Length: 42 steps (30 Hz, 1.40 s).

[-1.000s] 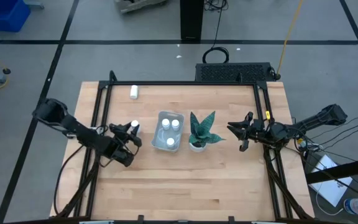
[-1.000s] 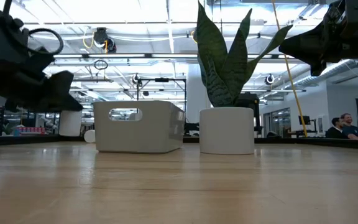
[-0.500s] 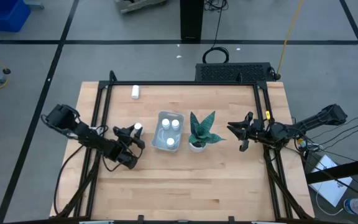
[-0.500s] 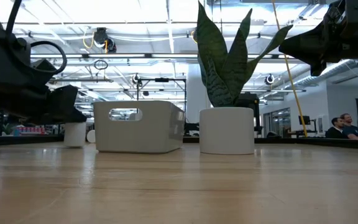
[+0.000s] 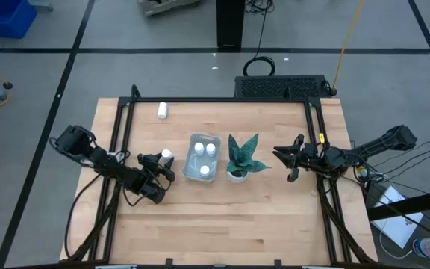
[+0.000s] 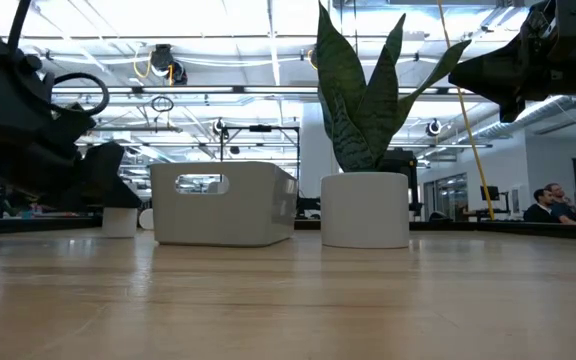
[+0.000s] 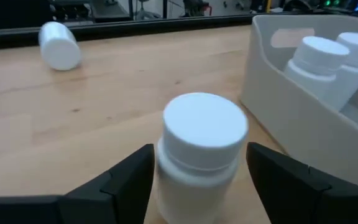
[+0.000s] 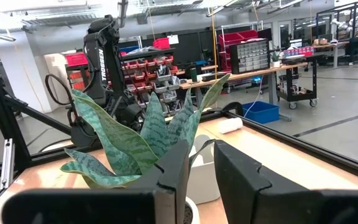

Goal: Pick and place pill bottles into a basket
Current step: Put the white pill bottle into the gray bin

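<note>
Wooden counter (image 5: 222,217) is carrying your basket (image 5: 190,161), with three pill bottles (image 5: 204,158) sitting inside; just left of the basket your left gripper (image 7: 194,171) is holding its jaws spread around an upright bottle (image 7: 201,152), while the right gripper's (image 8: 201,180) jaws are staying nearly together, empty, right of it

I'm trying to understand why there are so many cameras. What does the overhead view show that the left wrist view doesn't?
Only the overhead view shows the green spiky plant in its white pot, the waiting right gripper beyond it, and three capped bottles inside the tray. Only the left wrist view shows, up close, the gaps between the dark open fingers and the upright small white pill bottle standing on the wooden table. Both show that bottle, the pale grey-blue tray, and a white bottle lying on its side at the table's far edge.
</note>
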{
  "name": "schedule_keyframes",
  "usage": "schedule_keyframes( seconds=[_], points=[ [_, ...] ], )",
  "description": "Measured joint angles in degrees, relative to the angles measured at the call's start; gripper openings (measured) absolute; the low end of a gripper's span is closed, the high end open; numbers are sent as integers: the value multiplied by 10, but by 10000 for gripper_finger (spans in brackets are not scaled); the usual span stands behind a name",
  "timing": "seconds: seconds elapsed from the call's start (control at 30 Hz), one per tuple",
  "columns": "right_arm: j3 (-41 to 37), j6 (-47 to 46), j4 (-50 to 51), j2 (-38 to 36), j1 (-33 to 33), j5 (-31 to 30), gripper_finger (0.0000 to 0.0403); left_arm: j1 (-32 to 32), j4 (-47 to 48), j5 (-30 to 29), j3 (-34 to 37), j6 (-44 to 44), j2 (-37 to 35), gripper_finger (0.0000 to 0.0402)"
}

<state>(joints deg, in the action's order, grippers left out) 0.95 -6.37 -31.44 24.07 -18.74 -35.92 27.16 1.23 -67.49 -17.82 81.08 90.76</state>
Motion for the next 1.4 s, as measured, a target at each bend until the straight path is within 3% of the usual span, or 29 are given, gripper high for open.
schedule_keyframes(
  seconds=[0.3,0.77,1.0,1.17,1.3,1.4],
  points=[
    [0,0,0,0,0,0,71,8,-18,31,-21,-53,-41,253],
    [0,0,0,0,0,0,71,-17,39,26,-28,-181,-204,279],
    [0,0,1,0,0,0,71,-54,124,213,-81,-245,-342,280],
    [0,0,1,0,0,0,71,-90,315,334,-184,-231,-407,280],
    [0,0,3,0,0,0,71,-136,511,417,-299,-223,-409,280],
    [0,0,4,0,0,0,71,-191,590,525,-374,-255,-395,280]
  ],
)
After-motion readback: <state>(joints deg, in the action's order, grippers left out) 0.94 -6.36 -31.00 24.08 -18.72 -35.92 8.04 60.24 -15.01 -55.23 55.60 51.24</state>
